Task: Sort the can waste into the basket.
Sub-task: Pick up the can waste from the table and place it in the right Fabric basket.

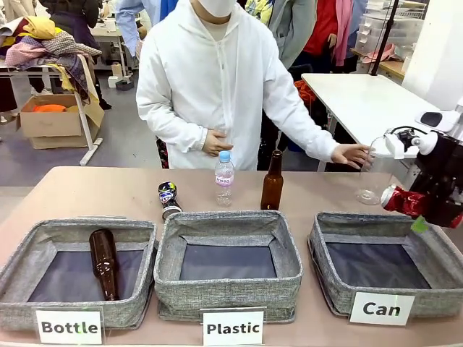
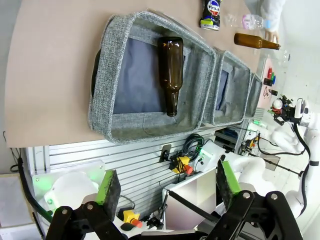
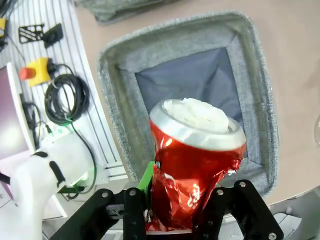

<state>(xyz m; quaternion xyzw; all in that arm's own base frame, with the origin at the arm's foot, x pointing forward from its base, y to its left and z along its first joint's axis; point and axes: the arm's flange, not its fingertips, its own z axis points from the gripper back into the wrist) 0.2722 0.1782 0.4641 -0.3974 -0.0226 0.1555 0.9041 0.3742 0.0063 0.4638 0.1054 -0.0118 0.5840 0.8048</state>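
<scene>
A crushed red can hangs over the right end of the grey "Can" basket, with my right gripper shut on it. In the right wrist view the red can sits between the fingers of the right gripper, directly above the dark lining of the basket. A dark blue-black can stands on the table behind the baskets, and the left wrist view shows it too. My left gripper is open and holds nothing, back off the table's near edge.
The "Bottle" basket holds a brown bottle; the "Plastic" basket is in the middle. A clear plastic bottle and a brown bottle stand behind them. The person's hand rests by a clear container.
</scene>
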